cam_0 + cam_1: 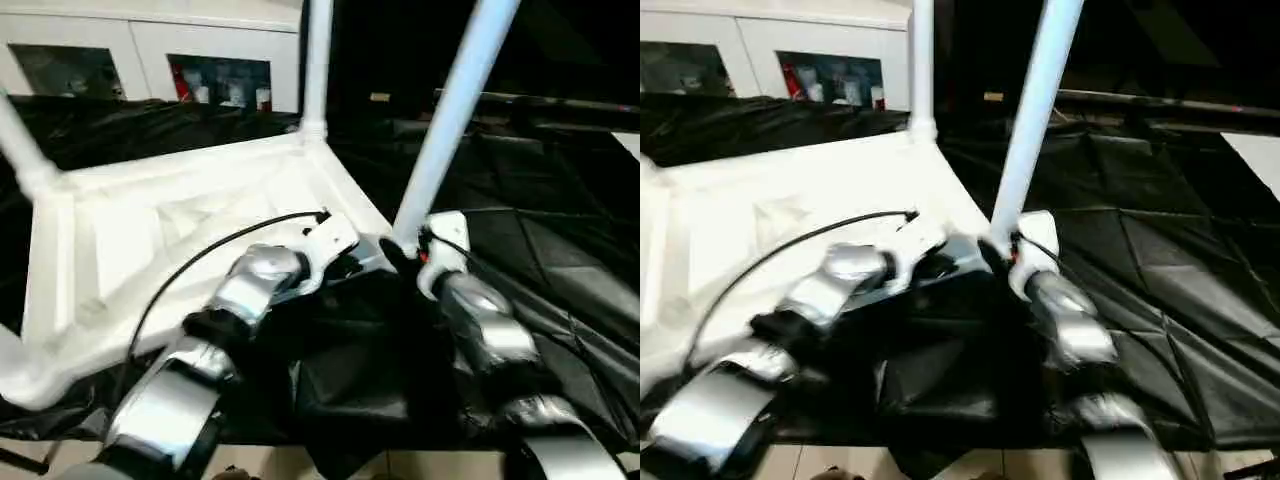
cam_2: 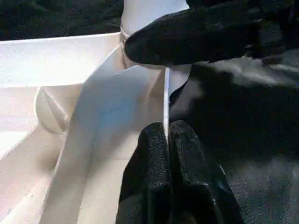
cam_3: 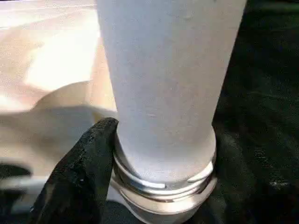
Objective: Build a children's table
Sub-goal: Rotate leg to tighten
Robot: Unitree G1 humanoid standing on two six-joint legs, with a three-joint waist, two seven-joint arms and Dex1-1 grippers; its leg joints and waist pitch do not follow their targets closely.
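White tabletop [image 1: 190, 230] lies underside-up on the worktop; your right end effector [image 3: 154, 154] clamps the leg [image 1: 450, 120] at its near corner socket, left end effector [image 2: 167, 140] pinches the tabletop's edge closed; next, likely turn and shift the tabletop on the worktop.

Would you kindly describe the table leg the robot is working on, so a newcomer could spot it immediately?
Find the white tabletop lying underside-up on the black sheet. At its near right corner, a white leg leans rightward. Unlike the straight leg at the far corner, its base sits in the right gripper, beside the left gripper.
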